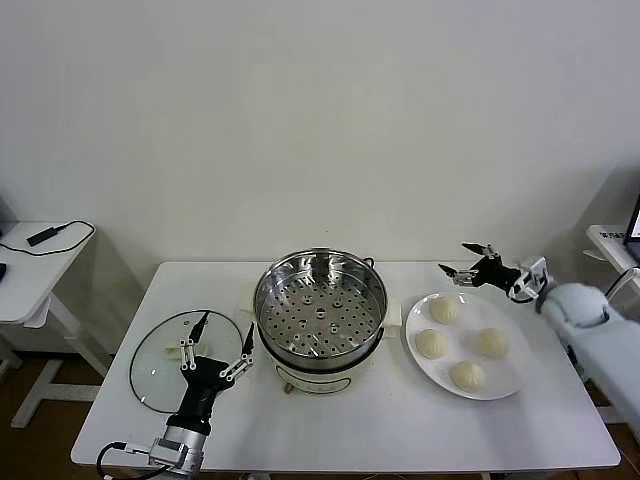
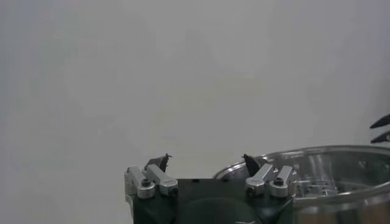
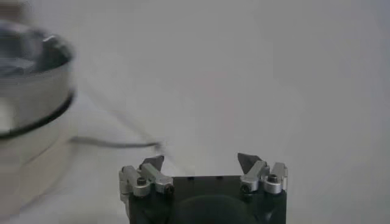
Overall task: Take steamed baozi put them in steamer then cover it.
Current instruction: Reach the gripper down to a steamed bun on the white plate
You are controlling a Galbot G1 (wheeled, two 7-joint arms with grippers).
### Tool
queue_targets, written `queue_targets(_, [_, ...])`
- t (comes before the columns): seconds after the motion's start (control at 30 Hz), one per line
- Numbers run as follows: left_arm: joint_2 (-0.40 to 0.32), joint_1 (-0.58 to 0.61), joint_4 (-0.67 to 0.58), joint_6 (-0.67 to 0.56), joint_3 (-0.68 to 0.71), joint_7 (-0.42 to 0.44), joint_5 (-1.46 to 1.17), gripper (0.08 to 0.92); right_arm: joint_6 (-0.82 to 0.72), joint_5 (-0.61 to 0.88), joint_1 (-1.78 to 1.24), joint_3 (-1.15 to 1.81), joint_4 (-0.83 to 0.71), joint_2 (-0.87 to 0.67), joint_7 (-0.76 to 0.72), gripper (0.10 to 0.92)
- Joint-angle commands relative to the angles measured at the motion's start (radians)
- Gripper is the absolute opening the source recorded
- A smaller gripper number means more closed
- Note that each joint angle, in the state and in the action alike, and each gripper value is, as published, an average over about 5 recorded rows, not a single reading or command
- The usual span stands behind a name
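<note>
Several cream-white steamed baozi [image 1: 431,344] lie on a white plate [image 1: 518,368] at the right of the table. The steamer [image 1: 320,310] stands in the middle, shiny steel with an empty perforated tray floor. Its rim also shows in the left wrist view [image 2: 329,164] and the right wrist view [image 3: 30,91]. The cover [image 1: 160,375], a clear glass lid, lies flat to the steamer's left. My left gripper [image 1: 227,325] [image 2: 206,159] hangs open above the lid's right edge, holding nothing. My right gripper [image 1: 456,257] [image 3: 200,159] is open and empty, just behind the plate's far rim.
Everything rests on a white table [image 1: 350,430]. A thin cord [image 3: 116,144] trails on the tabletop from the steamer's base. A small side table [image 1: 30,270] with a black device and cable stands far left. Another desk edge [image 1: 610,240] shows far right.
</note>
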Motion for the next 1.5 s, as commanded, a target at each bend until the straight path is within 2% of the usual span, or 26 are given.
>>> queue_targets(0.03, [0.000, 0.001, -0.004, 0.001, -0.001, -0.001, -0.003, 0.823, 0.001, -0.192, 0.288, -0.256, -0.186, -0.002, -0.402, 0.823])
queue_targets(0.3, [-0.003, 0.009, -0.016, 0.006, -0.016, -0.002, -0.003, 0.823, 0.039, -0.419, 0.361, -0.319, -0.313, 0.139, -0.488, 0.823])
queue_targets(0.57, [-0.005, 0.011, -0.014, 0.007, -0.018, -0.002, -0.002, 0.823, 0.069, -0.553, 0.357, -0.333, -0.363, 0.227, -0.461, 0.823])
queue_targets(0.93, [-0.005, 0.010, -0.008, 0.004, -0.025, -0.003, -0.001, 0.823, 0.089, -0.581, 0.322, -0.336, -0.401, 0.305, -0.340, 0.823])
queue_targets(1.5, [-0.006, 0.013, 0.001, -0.010, -0.025, -0.005, -0.001, 0.823, 0.095, -0.648, 0.305, -0.356, -0.449, 0.372, -0.314, 0.810])
